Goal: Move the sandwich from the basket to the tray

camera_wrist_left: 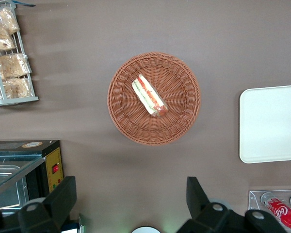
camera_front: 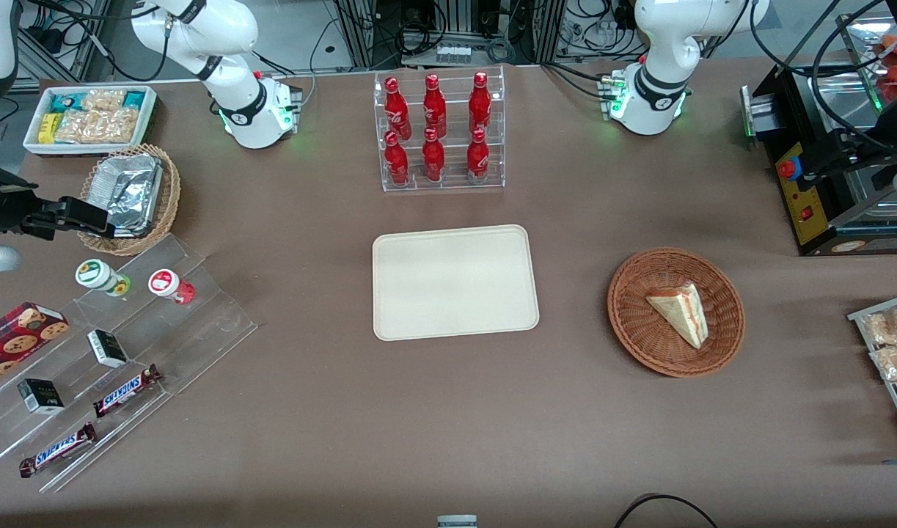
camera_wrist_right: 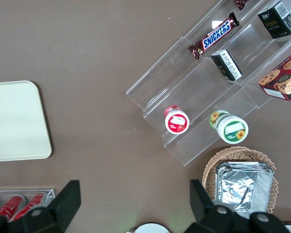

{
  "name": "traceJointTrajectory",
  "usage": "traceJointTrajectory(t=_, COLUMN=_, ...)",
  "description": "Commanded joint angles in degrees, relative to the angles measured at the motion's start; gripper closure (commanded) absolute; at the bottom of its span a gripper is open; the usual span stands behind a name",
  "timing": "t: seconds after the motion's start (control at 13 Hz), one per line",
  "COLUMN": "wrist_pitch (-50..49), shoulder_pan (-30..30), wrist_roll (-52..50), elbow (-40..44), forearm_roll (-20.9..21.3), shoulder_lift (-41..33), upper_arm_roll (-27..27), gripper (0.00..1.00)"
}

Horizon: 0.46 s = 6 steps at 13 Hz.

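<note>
The round brown basket sits on the brown table, toward the working arm's end. The sandwich lies inside it, a little wedge of pale bread with red and green stripes showing along its side. In the wrist view the sandwich rests a bit off the middle of the basket. Nothing is touching it.

The cream tray lies flat in the middle of the table, well apart from the basket. It has nothing on it.

Farther from the front camera than the tray stands a clear rack with six red bottles in it. Toward the parked arm's end there is a white tub full of snack packets. Near it is a lighter basket holding a crumpled foil dish. Clear steps hold little jars, small boxes and chocolate bars. At the working arm's end a wire rack holds bags of snacks.

The gripper hangs high above the table, up over the bare cloth just beside the basket. Its two dark fingers are spread wide apart and hold nothing.
</note>
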Motion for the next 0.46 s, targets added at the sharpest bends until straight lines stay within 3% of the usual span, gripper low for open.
traceJointTrajectory(t=0.0, wrist_pitch=-0.6, shoulder_pan=-0.6, wrist_roll=-1.1, elbow=0.7, forearm_roll=-0.1, shoulder_lift=0.5, upper_arm_roll=-0.3, gripper=0.0)
traceJointTrajectory(t=0.15, wrist_pitch=-0.4, shoulder_pan=-0.6, wrist_roll=-1.3, elbow=0.0, forearm_roll=-0.1, shoulder_lift=1.1, upper_arm_roll=-0.4, gripper=0.0)
traceJointTrajectory(t=0.38, wrist_pitch=5.1, shoulder_pan=-0.6, wrist_roll=-1.9, elbow=-7.5, forearm_roll=0.3, shoulder_lift=1.1, upper_arm_roll=-0.4, gripper=0.0)
